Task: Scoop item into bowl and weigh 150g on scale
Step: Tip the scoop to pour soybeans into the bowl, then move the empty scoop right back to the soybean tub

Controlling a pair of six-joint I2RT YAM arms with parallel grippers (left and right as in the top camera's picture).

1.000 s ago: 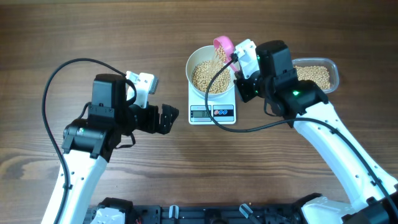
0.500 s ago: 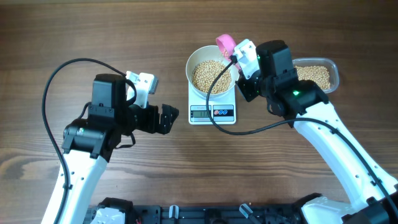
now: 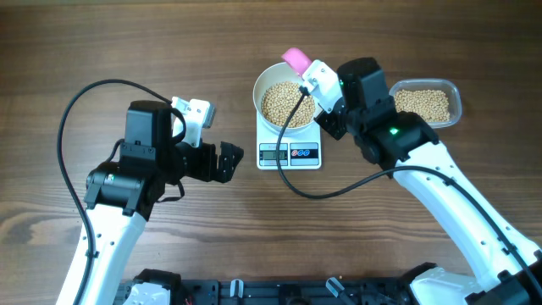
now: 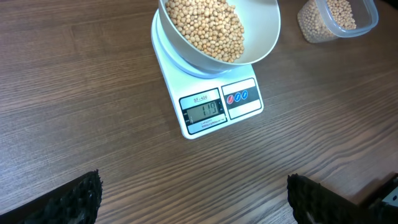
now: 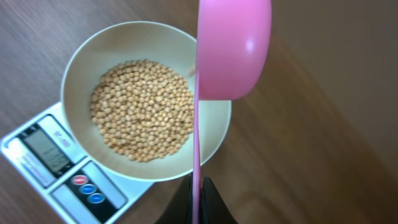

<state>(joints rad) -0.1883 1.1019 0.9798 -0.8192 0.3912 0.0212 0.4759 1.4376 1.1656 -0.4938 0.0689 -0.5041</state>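
Right wrist view: the right gripper (image 5: 198, 202) is clamped tight on the thin handle of a pink scoop (image 5: 233, 50). The scoop's cup hangs over the right rim of the white bowl (image 5: 78, 68), which sits on the scale (image 5: 37, 155) with a heap of beans (image 5: 140, 109) in it, left of centre. The left gripper (image 3: 233, 161) sits left of the scale in the overhead shot, jaws spread wide around nothing. The right fingers are mostly cut off by the bottom edge, and only the scoop's smooth side shows, so I can't tell if anything's in it.
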